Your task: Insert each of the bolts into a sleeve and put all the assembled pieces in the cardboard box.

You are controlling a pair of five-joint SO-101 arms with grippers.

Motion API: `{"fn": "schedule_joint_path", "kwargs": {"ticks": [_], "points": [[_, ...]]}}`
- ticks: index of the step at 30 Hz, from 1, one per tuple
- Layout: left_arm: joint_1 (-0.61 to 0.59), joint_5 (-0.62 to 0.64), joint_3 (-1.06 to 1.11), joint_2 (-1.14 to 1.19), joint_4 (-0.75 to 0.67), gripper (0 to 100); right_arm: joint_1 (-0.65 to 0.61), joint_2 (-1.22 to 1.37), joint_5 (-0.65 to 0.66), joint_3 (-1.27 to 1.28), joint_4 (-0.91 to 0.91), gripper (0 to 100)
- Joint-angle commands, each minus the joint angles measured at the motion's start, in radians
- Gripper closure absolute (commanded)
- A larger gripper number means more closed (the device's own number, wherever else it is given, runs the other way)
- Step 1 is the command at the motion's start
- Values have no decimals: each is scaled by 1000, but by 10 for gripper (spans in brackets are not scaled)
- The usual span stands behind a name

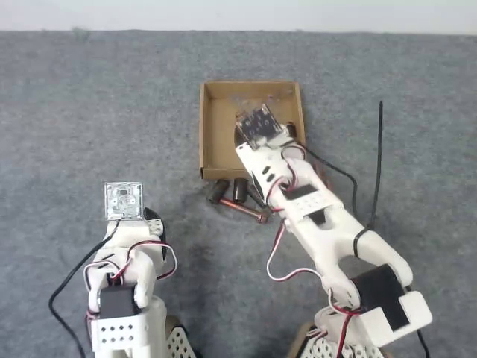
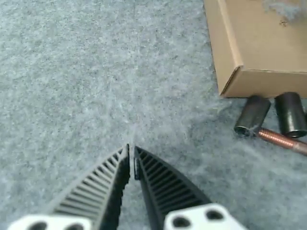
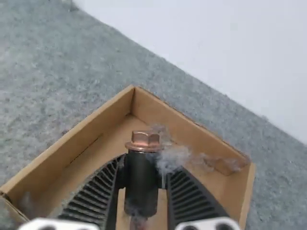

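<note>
Above the open brown cardboard box (image 3: pixel 91 143), the right pincer (image 3: pixel 143 165) grips a dark cylindrical metal sleeve (image 3: pixel 140 191) carrying a copper hex-head bolt (image 3: pixel 144 140). Hazard: if released before lowering, the assembly may bounce out, or the bolt may slip from the sleeve. The left pincer (image 2: pixel 132 152) sits clenched and empty over the grey desk (image 2: pixel 72 72), near three loose sleeves (image 2: pixel 252 115) outside the box.

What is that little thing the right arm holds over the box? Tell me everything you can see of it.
A dark cylindrical sleeve with a copper-coloured bolt through it, both apparently metal. The bolt's flanged hexagonal head rests on the sleeve's end. The right pincer clamps the sleeve's sides between ribbed black fingers, head outward, over the cardboard box.
</note>
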Motion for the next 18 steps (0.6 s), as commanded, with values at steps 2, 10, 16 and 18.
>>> {"fn": "schedule_joint_path", "kwargs": {"ticks": [2, 10, 16, 18], "points": [[-5, -15, -16, -18, 5, 991, 41, -70, 11, -161, 130, 992], [-6, -15, -16, -18, 6, 991, 96, 119, -9, -365, 232, 992], [-6, -15, -16, -18, 3, 991, 116, 222, -44, -529, 387, 992], [-6, -15, -16, -18, 3, 991, 116, 260, -44, -572, 443, 992]]}}
